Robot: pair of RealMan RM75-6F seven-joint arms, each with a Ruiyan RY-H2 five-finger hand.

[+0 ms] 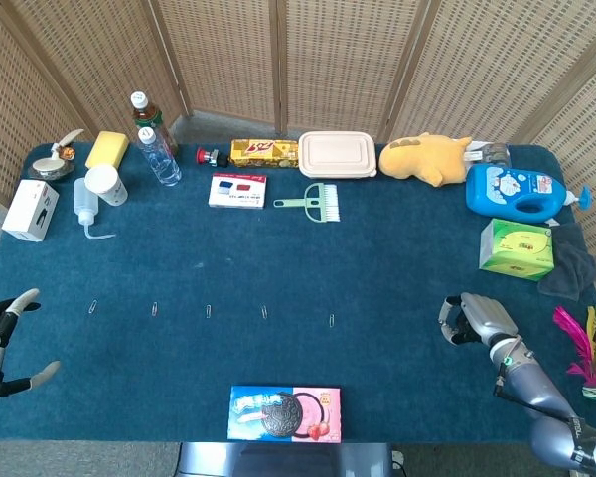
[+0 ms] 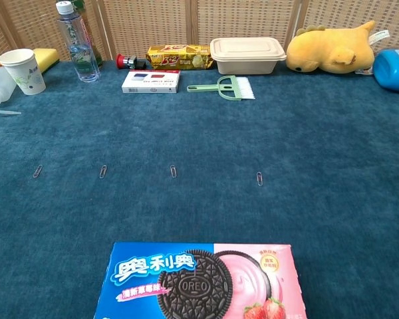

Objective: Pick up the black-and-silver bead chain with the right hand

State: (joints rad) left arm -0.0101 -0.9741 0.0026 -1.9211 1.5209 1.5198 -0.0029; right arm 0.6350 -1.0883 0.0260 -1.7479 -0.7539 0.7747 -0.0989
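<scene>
- The table [image 1: 377, 258], covered in dark blue cloth, fills both views. Most things stand along its far edge.
- A yellow plush toy [image 1: 429, 157] lies at the far right, with a blue detergent bottle [image 1: 517, 192] on its side just beside it.
- A beige lidded container [image 1: 337, 154] sits at the far middle.
- An Oreo box [image 1: 284, 412] lies flat at the near edge, in the middle.
- A green box [image 1: 517, 248] stands near the right edge, between the detergent bottle and the right hand.
- The right hand [image 1: 477, 318] is at the near right, back upward and fingers curled under. Whether they close on anything cannot be told. The chest view catches only a sliver of it at the right border.
- The left hand [image 1: 5, 333] is at the near left edge, fingers spread and holding nothing.
- A row of paper clips [image 1: 263, 311] lies across the middle, spaced apart.
- The bead chain cannot be made out in either view — not on the cloth, nor in what shows of the right hand.
</scene>
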